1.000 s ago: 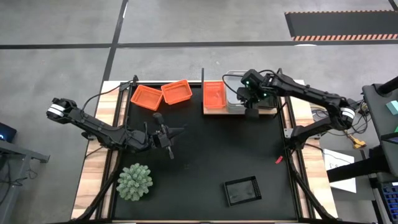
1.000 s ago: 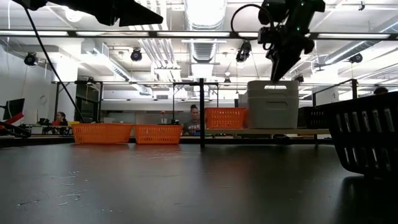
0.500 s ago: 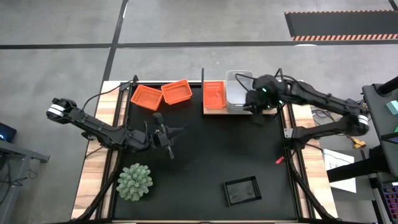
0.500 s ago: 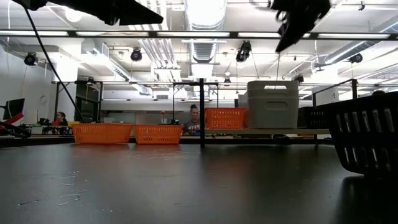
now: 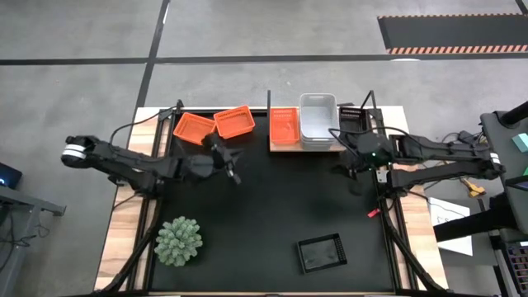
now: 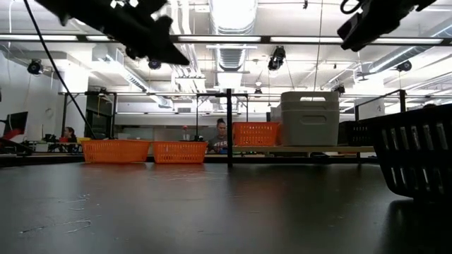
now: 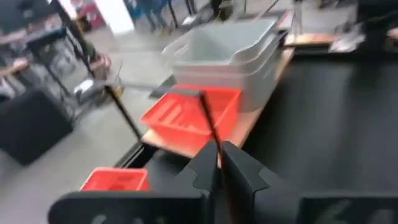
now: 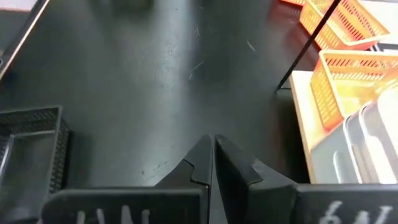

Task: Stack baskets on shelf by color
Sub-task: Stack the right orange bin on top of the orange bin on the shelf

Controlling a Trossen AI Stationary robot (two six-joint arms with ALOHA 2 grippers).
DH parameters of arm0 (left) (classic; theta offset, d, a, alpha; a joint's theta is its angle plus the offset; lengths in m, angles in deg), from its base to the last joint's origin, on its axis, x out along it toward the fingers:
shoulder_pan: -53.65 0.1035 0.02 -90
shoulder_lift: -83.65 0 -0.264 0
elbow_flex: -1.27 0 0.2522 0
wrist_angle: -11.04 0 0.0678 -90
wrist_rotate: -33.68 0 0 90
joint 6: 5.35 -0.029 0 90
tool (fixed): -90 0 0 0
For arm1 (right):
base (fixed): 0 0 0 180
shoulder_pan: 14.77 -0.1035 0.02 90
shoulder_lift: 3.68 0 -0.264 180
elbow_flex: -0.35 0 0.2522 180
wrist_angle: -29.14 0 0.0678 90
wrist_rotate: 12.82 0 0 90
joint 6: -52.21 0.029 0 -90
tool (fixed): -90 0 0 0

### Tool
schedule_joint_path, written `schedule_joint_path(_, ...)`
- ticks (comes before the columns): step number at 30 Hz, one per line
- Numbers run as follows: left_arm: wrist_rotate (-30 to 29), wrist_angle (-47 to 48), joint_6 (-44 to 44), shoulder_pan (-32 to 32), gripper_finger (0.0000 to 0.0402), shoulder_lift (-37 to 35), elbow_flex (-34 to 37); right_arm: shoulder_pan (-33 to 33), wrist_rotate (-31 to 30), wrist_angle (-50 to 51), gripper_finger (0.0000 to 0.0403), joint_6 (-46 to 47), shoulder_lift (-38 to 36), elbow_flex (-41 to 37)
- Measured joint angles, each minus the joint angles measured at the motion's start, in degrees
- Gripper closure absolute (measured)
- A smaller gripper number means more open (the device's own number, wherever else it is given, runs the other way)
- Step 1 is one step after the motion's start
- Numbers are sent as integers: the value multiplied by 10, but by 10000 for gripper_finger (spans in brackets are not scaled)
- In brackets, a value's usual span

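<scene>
High view: my left fingers (image 5: 233, 172) are pinched together, empty, near the two orange baskets (image 5: 221, 124). They look light and stiff; I'd grip a rim wall. My right fingers (image 5: 353, 168) are pressed together too, empty beside the shelf (image 5: 360, 147).

Black mesh plastic basket (image 6: 417, 152) cut off at low view's right edge — left wrist view blurred throughout.
</scene>
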Motion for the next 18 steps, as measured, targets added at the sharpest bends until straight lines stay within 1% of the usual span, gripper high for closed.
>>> schedule_joint_path(2,37,45,11,40,399,0,-15,-5,0,-1,394,10,-6,-7)
schedule_joint_path(7,192,124,11,159,401,9,-50,-12,0,-3,394,7,-10,-13)
schedule_joint_path(9,222,170,0,203,401,22,-69,-12,0,-5,394,2,-11,-13)
schedule_joint_path(13,286,256,-53,281,401,65,-114,-12,-1,-5,394,-12,-11,-13)
schedule_joint_path(16,365,288,-73,326,401,111,-153,-12,-1,-5,394,-14,-10,-13)
schedule_joint_path(18,404,304,-102,345,401,143,-178,-12,-1,-5,394,-15,-10,-14)
